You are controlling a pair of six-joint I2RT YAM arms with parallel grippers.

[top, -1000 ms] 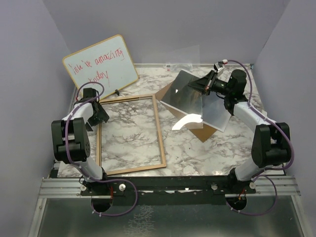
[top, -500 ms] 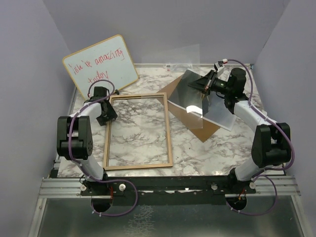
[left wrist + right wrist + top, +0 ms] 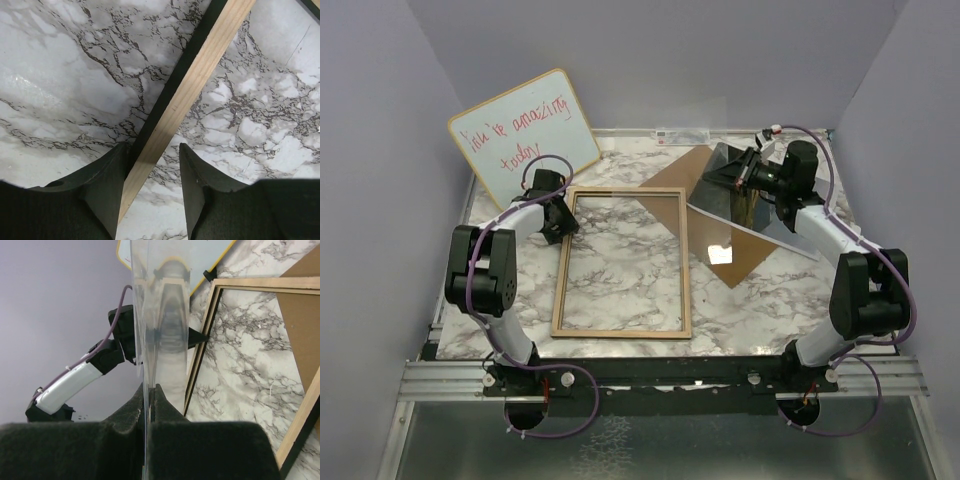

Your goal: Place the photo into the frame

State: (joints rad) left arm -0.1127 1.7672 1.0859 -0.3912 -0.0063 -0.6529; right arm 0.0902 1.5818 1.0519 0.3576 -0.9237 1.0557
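The frame (image 3: 621, 331) lies flat on the marble table, light wood face up. My left gripper (image 3: 560, 215) is at its far left corner. In the left wrist view one frame rail (image 3: 200, 75) runs between the open jaws of my left gripper (image 3: 152, 146), against the left finger and apart from the right. My right gripper (image 3: 742, 180) is shut on a thin glossy sheet, seemingly clear plastic (image 3: 775, 225), held tilted above the table right of the frame. In the right wrist view my right gripper (image 3: 150, 386) shows the sheet (image 3: 162, 315) edge-on, with the frame (image 3: 200, 347) below.
A plain brown board (image 3: 735, 262) lies under the held sheet, right of the frame. A wood-edged whiteboard (image 3: 525, 135) with red handwriting leans at the back left. Grey walls close in the table on three sides. My left arm (image 3: 75, 380) shows in the right wrist view.
My left gripper has moved right and farther back, and the frame has slid right with it and turned straighter. The right gripper has tipped the sheet steeper, more edge-on.
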